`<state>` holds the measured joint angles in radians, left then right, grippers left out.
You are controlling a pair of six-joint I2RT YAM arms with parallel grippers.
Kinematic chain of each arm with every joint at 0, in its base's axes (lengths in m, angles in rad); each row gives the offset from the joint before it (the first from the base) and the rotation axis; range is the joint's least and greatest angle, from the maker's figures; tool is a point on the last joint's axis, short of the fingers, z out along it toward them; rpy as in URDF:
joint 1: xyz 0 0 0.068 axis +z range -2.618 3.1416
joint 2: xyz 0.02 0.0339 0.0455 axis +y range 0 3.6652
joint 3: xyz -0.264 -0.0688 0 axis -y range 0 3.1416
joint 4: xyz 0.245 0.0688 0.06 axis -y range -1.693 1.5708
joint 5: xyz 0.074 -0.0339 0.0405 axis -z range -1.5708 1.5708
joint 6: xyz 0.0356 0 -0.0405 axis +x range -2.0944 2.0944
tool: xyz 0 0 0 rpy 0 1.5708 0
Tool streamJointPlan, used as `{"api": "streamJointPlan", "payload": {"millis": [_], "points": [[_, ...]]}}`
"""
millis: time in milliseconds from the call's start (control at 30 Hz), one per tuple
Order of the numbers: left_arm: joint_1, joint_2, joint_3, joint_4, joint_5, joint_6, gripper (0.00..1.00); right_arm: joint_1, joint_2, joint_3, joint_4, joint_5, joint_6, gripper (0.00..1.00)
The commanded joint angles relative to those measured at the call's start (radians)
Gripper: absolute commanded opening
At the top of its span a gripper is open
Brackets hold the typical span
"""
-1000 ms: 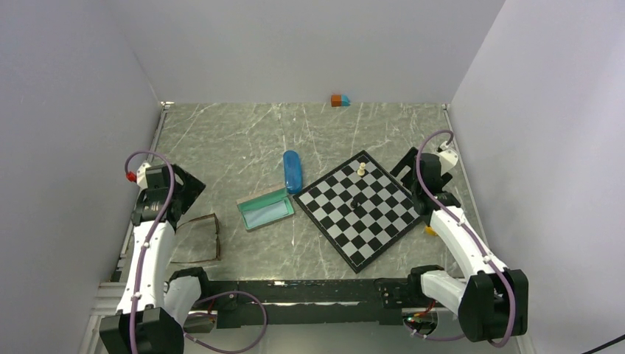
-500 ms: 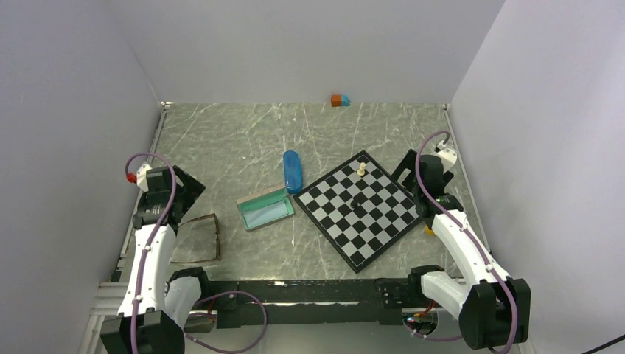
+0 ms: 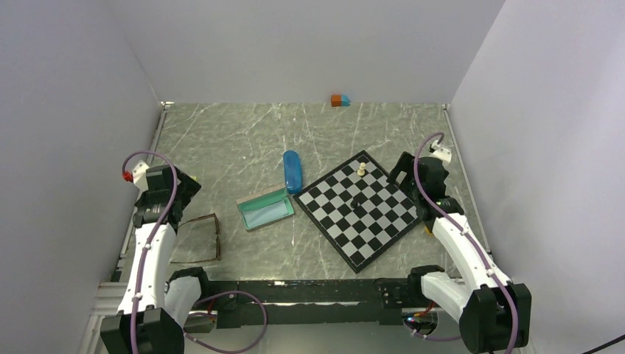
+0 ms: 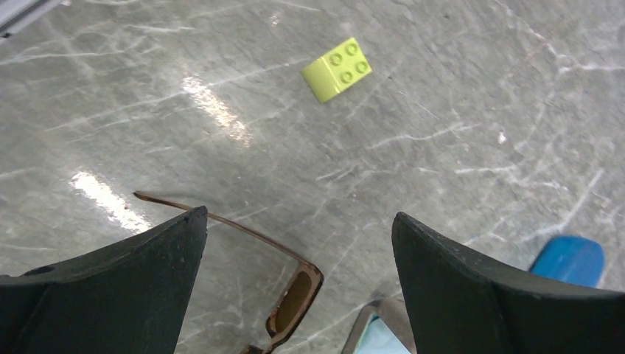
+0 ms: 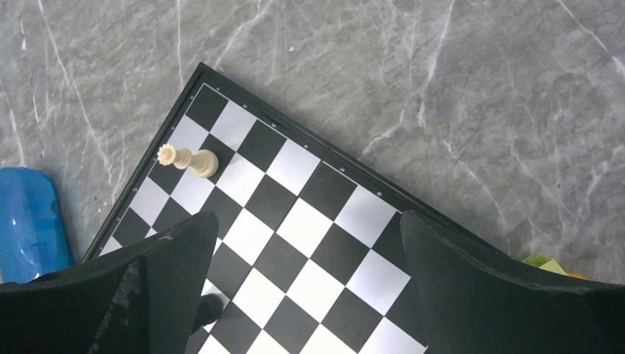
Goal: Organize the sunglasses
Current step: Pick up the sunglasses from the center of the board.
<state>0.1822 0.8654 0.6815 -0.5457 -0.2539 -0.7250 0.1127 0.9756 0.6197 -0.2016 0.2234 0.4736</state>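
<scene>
– Sunglasses [image 3: 217,237]: only the brown pair shows. The purple pair is not in any view.

– Layout?

– Landmark is the open teal case [image 3: 265,209]. The chessboard [image 3: 383,221] is just beside it on its right, corner close to the case's end. The brown pair lies left of it, a bit nearer the arm bases and clear of it. The blue capsule case [image 3: 292,170] sits just past its far side.

– How does the pair lie?

– Temples are unfolded. The front bar runs near-to-far on the side facing the teal case. The temples trail away from the case toward the left wall, so their long axis is roughly left-right.

– Which arm?

– Left, I'd say. The left gripper [image 3: 179,189] hovers left of the teal case, near the pair's far temple. The right gripper [image 3: 404,168] is on the other side of the case, over the chessboard's far-right edge, well apart from the pair.

– Jaws?

– Both are spread wide with nothing in either.

– Approach?

– In the left wrist view, one lens and a temple sit at the bottom edge between the fingers. So the pair lies low and on the base side of the fingertips, not ahead. My guess is the gripper needs to pull back and drop before closing. A lime brick [image 4: 337,69] lies ahead of it, not relevant.
</scene>
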Motion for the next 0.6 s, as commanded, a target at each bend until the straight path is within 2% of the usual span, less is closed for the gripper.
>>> {"api": "streamJointPlan", "payload": {"millis": [0, 233, 333, 500, 567], "points": [[0.005, 0.013, 0.03, -0.023, -0.124, -0.03, 0.99, -0.002, 0.002, 0.0, 0.052, -0.05, -0.023, 1.0], [0.005, 0.053, 0.024, -0.044, -0.177, -0.037, 0.99, -0.002, 0.053, 0.027, 0.067, -0.128, 0.023, 1.0], [0.024, 0.077, 0.019, -0.119, -0.232, -0.132, 0.99, -0.002, 0.07, 0.029, 0.076, -0.135, 0.035, 1.0], [0.046, 0.104, -0.023, -0.11, -0.046, -0.151, 0.99, -0.002, 0.088, 0.021, 0.093, -0.151, 0.042, 1.0], [0.046, 0.112, -0.052, -0.106, -0.018, -0.156, 0.98, -0.002, 0.094, 0.019, 0.096, -0.151, 0.043, 1.0]]}}
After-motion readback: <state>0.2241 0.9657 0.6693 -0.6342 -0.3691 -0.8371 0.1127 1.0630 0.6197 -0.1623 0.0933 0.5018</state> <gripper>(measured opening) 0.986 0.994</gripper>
